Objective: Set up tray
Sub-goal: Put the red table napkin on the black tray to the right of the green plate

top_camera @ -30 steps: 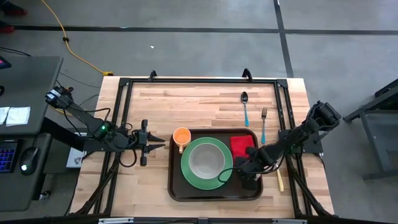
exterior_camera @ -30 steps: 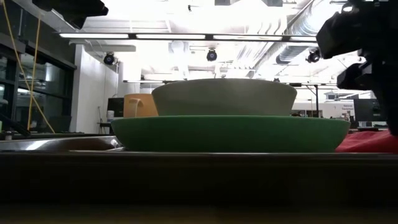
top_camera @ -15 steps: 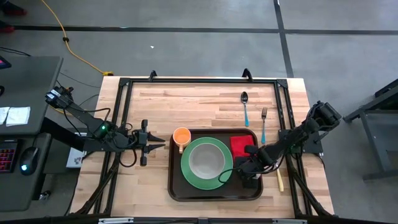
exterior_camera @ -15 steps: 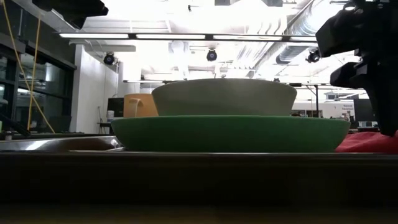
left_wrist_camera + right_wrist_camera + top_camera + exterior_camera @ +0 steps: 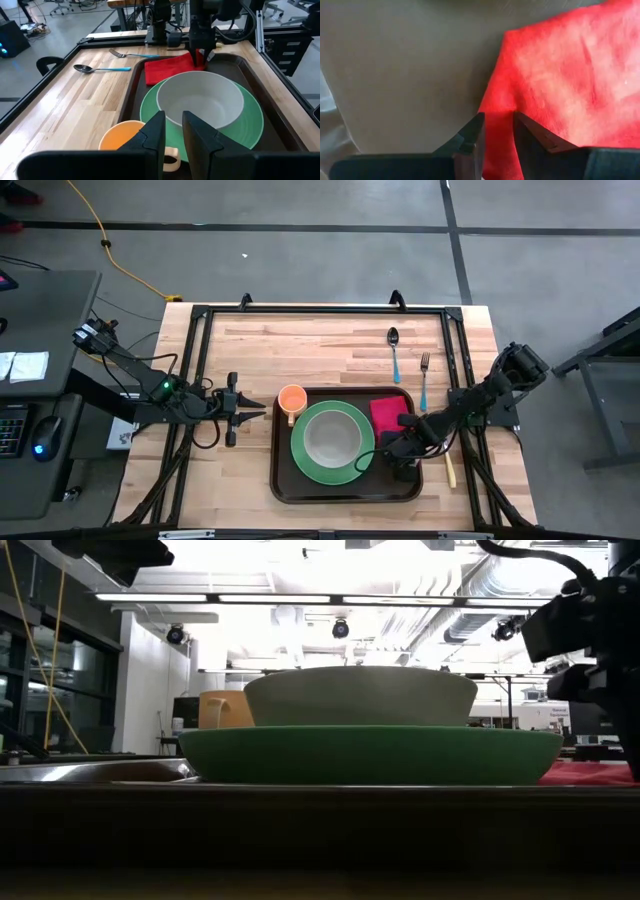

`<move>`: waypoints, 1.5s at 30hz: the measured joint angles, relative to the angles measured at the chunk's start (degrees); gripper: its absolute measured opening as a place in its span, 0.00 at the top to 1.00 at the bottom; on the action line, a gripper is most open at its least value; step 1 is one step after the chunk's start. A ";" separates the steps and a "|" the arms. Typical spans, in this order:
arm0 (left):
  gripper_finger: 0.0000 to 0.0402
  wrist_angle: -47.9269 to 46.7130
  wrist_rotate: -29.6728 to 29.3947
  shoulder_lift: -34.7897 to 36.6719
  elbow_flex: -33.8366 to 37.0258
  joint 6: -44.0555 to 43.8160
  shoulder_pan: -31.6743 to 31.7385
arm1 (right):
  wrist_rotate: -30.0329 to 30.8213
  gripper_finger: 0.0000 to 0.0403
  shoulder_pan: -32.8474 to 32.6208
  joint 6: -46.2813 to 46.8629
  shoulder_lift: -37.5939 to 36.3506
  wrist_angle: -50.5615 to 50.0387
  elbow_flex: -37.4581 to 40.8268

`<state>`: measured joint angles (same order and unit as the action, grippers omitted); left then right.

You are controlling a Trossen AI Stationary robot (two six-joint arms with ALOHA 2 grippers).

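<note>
tray lying at the tabletop's near edge, carrying plate, bowl, red cloth | right tool hanging over the tray's right side by the cloth edge, fingers slightly apart, gripping nothing | left tool waiting left of the tray, fingers slightly apart, empty

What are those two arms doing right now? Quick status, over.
Left gripper idle beside orange cup, fingers slightly apart. Right gripper over red napkin edge on tray, empty. Nothing in the way.
</note>
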<state>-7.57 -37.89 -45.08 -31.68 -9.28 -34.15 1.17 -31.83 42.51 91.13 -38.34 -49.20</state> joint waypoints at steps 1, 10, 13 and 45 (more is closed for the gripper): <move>0.76 0.00 0.00 0.00 0.00 0.00 0.00 | -0.03 0.81 0.00 0.01 0.00 0.60 0.24; 0.76 0.02 0.00 0.00 0.00 0.02 0.00 | 0.14 0.81 -0.02 1.05 -0.27 9.32 4.74; 0.76 0.04 0.00 0.00 0.00 0.00 0.00 | -0.22 0.81 0.00 2.01 -0.26 9.92 5.74; 0.76 0.00 0.00 0.00 0.00 0.01 0.00 | -7.07 1.00 3.78 4.14 -0.85 11.23 6.16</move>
<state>-7.57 -37.89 -45.08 -31.68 -9.27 -34.15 -5.90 -28.06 46.65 90.29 -27.12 -43.04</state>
